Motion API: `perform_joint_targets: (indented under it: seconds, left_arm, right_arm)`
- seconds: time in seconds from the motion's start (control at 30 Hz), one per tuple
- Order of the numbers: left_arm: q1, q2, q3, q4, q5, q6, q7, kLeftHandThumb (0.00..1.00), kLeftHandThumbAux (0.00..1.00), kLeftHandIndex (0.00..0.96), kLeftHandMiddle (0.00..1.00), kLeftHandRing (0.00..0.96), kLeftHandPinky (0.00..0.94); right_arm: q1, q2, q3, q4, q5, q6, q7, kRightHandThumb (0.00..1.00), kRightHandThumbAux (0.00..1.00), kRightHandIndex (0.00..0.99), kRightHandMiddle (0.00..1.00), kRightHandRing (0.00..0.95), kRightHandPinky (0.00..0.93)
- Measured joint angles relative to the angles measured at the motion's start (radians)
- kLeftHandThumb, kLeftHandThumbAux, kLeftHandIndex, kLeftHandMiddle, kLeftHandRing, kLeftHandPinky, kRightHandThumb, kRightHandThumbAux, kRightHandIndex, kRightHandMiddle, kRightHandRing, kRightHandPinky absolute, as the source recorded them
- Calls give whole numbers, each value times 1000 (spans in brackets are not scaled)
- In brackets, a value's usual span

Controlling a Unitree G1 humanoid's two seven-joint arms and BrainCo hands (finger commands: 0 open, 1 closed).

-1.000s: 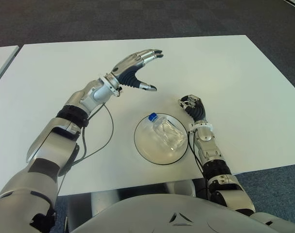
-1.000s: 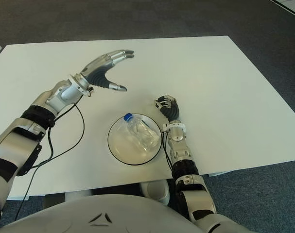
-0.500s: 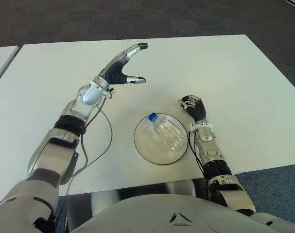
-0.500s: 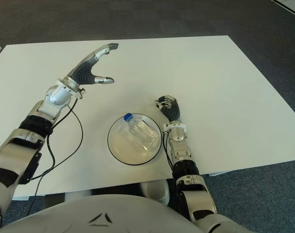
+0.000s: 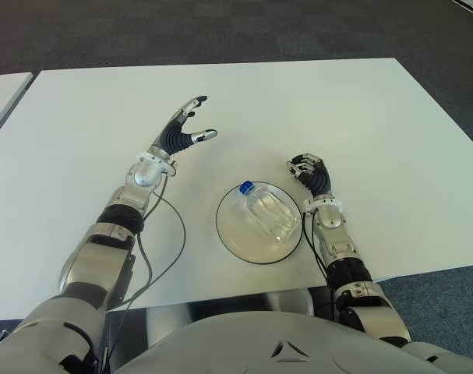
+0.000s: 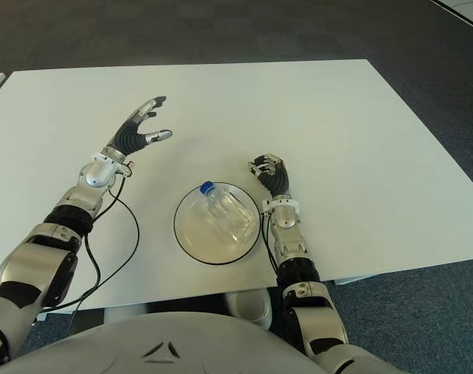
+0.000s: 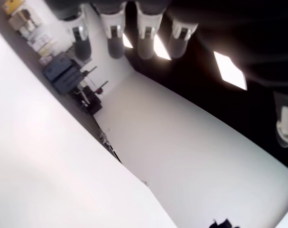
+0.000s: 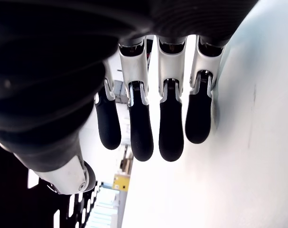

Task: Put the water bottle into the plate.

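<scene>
Left robot hand [image 5: 180, 131] hovering released, fingers spread, at 10 o'clock of plate [image 5: 230, 231] | right robot hand [image 5: 311, 173] sitting curled, empty, at 1 to 2 o'clock | water bottle [image 5: 266, 213] lying inside plate on white surface [image 5: 361, 125] | placement looking done, nothing left.

- Water bottle [image 5: 267, 214]: clear glossy plastic, blue plastic cap.
- Plate [image 5: 234, 238]: smooth, glossy, dark-rimmed.
- Table [image 5: 361, 109]: matt white, smooth.
- Left hand [image 5: 179, 133]: shiny metal fingers, ribbed black palm.
- Floor, upper frame [image 5: 220, 31]: dark, rough carpet.
</scene>
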Motion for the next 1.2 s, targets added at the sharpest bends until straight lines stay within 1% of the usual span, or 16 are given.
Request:
perform_joint_targets:
  seconds: [0.07,0.2,0.37,0.53,0.73,0.77,0.93,1.0,1.03,1.07,1.1,1.2]
  left_arm:
    - [6,-14,27,15,-39,-15,-21,129,438,0,0,0,0]
    - [38,-42,78,30,-120,-43,-72,138,460,0,0,0,0]
    - [102,-89,123,16,-199,-60,-137,138,489,0,0,0,0]
    - [157,-128,159,-7,-259,-61,-178,122,513,0,0,0,0]
    - [195,-148,204,-51,-310,-58,-201,94,564,0,0,0,0]
    - [201,-152,213,-57,-318,-57,-201,84,579,0,0,0,0]
    - [220,-173,253,-69,-345,-45,-200,38,714,1,0,0,0]
    - [227,-181,262,-71,-349,-37,-199,15,790,27,3,0,12]
    - [230,-186,267,-72,-350,-31,-194,12,802,32,5,0,15]
    - [235,-193,273,-74,-350,-24,-187,7,836,49,15,0,37]
    - [240,-200,281,-78,-350,-16,-176,6,848,55,19,0,45]
    - [259,-220,293,-96,-348,2,-134,1,911,97,59,36,95]
  right_arm:
    - [0,1,0,0,1,-2,0,708,728,435,493,537,593]
    - [0,2,0,-2,1,-4,0,708,729,434,482,523,555]
    - [2,2,0,-5,0,-4,-4,707,729,433,499,535,593]
    - [4,1,1,-6,0,-4,2,707,729,433,522,560,617]
    - [5,-1,1,-5,8,-5,29,707,729,434,557,588,636]
    - [5,-1,1,-5,12,-6,36,707,729,434,562,593,640]
    - [6,-3,-1,-5,21,-12,63,708,728,434,570,600,641]
    - [6,-3,-1,-5,23,-13,69,708,728,434,567,599,639]
    - [6,-3,-1,-5,23,-14,71,708,728,434,567,599,639]
    - [6,-3,-1,-5,24,-14,73,708,728,434,569,601,639]
    - [6,-3,-1,-5,24,-15,75,708,728,434,570,602,639]
    - [5,-3,-3,-2,27,-19,79,708,728,434,574,605,644]
